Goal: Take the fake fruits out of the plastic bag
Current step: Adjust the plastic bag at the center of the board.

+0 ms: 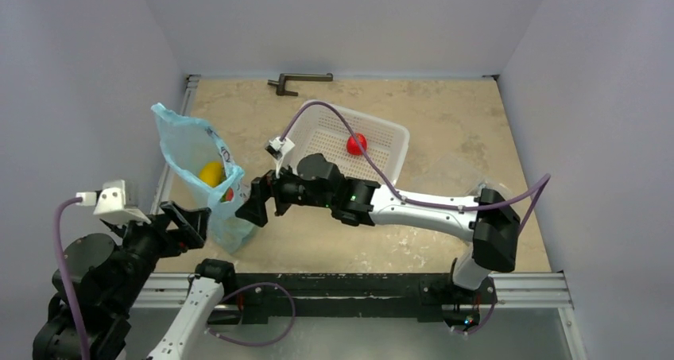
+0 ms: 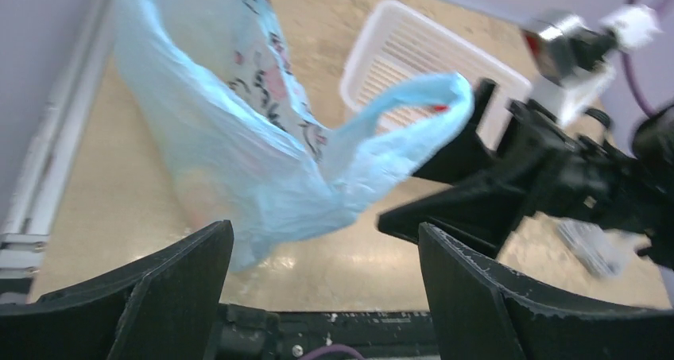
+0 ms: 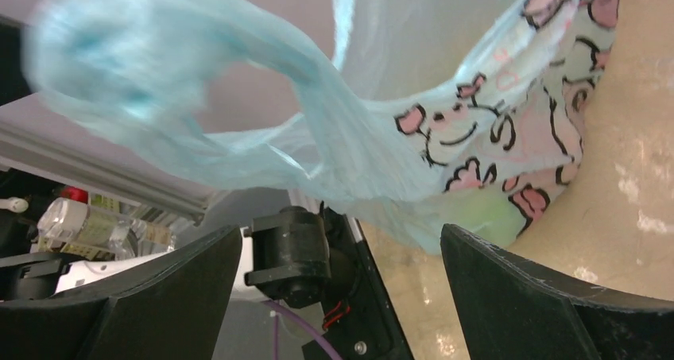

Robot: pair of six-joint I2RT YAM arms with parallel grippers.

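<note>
Top external view: left gripper (image 1: 193, 223) and right gripper (image 1: 253, 203), both spread wide and empty, flank the upright plastic bag (image 1: 184, 149), yellow fruit (image 1: 211, 173) inside, likely placed to pinch its rim.

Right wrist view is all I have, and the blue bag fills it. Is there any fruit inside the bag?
Observer: Yes. The top view shows a yellow fruit sitting in the open mouth of the plastic bag.
Operator: Is the left gripper holding the bag?
Observer: No. In its own wrist view the left gripper is open, jaws wide apart, with nothing clamped between them.
</note>
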